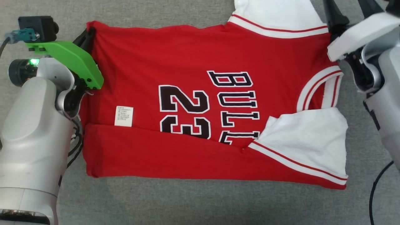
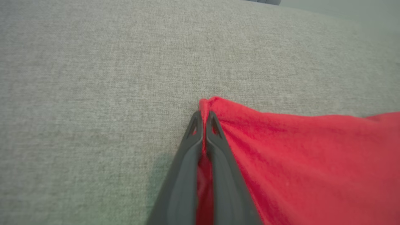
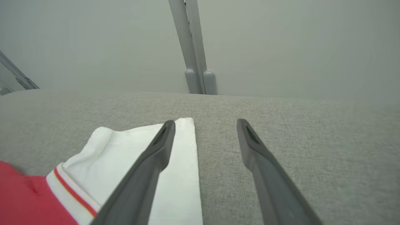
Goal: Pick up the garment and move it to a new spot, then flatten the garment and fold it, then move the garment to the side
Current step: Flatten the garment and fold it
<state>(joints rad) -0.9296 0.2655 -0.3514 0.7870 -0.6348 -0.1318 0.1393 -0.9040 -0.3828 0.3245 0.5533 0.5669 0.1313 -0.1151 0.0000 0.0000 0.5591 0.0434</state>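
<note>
- If the left gripper [image 2: 203, 116] lifts its corner while the other side is loose, the garment [image 1: 175, 53] would probably drag and skew rather than fold cleanly. That is a judgement, since only one corner is held.
- The pinch takes just the tip of the red corner, so a sharp pull could let the thin cloth slide out from between the fingers.
- The right gripper [image 3: 206, 123] is spread wide and holds nothing. One finger lies over the white sleeve [image 3: 131, 147] and the other over the bare grey cloth surface [image 1: 187, 203]. Closing there might catch only the sleeve's edge, or nip the surface cloth with it.
- The near band [image 1: 156, 156], already turned over on the near side of the number print [image 1: 184, 109], could fall back if the far edge is tugged unevenly.
- The garment lies spread on the grey surface, with the number print roughly at its middle.
- The left gripper sits far to the left of the number print and beyond it, its jaws clamped narrow on the garment's far hem corner.
- The left forearm comes up from the near left, its wrist bent inward under a green bracket [image 1: 72, 59].
- The right arm stands to the right of the number print, its fingers reaching to the far side over the sleeve.
</note>
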